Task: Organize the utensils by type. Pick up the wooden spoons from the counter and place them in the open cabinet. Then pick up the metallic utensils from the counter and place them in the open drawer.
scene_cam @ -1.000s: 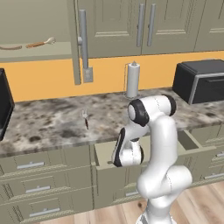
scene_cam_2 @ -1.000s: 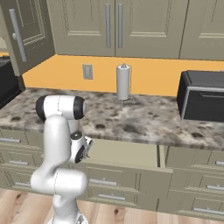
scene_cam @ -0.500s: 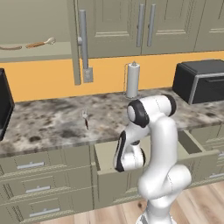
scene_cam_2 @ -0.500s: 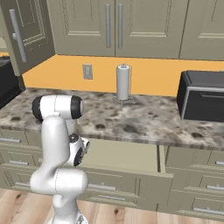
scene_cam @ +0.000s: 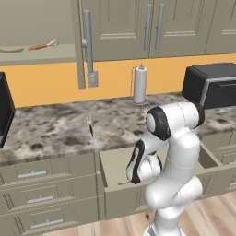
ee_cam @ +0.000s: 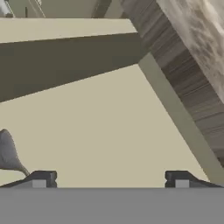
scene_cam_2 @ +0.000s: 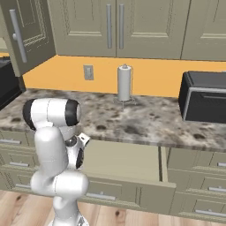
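Hand view: tool wide open, empty, over drawer, grey spoon beside.

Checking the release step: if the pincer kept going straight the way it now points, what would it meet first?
Most likely the bare beige floor of the open drawer. The open pincer points down into it, and the grey metal spoon lies off to one side of that line. Depth is hard to judge.

Bare drawer floor beside grey spoon
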Robot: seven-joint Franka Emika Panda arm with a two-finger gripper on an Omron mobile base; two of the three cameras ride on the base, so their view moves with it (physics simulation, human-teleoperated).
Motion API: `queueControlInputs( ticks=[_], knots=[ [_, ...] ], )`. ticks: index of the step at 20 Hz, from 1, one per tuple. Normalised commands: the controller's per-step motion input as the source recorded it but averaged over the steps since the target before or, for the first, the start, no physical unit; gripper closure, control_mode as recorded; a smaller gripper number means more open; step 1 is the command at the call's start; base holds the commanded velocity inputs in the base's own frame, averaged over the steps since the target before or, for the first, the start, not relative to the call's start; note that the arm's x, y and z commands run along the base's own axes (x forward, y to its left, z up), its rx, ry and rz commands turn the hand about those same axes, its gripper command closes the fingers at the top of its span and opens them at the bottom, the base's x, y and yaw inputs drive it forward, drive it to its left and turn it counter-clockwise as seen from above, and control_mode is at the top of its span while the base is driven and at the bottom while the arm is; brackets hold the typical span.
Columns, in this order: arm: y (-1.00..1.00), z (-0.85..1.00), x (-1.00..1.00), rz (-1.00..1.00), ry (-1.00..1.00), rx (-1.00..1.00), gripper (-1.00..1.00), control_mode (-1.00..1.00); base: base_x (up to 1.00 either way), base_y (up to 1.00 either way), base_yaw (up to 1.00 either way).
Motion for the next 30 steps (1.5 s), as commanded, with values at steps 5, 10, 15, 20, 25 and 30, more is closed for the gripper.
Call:
queueControlInputs(
  ticks=[5,10,15,20,25,30],
  knots=[
    [-0.67,0.8,-0.56,-0.25,-0.06,0.26,-1.0,-1.0,0.0,0.0,0.0],
    [-0.67,0.9,-0.86,-0.2,0.04,0.31,-1.0,-1.0,0.0,0.0,0.0],
    [-0.35,1.0,-0.64,-0.09,0.12,0.27,-1.0,-1.0,0.0,0.0,0.0],
    [-0.03,0.99,-0.15,0.0,0.33,0.13,-1.0,-1.0,0.0,0.0,0.0],
    [0.11,0.74,0.0,0.0,0.5,0.01,-1.0,-1.0,0.0,0.0,0.0],
    [0.45,-0.17,0.0,-0.01,0.11,0.04,-1.0,-1.0,0.0,0.0,0.0]
  ],
)
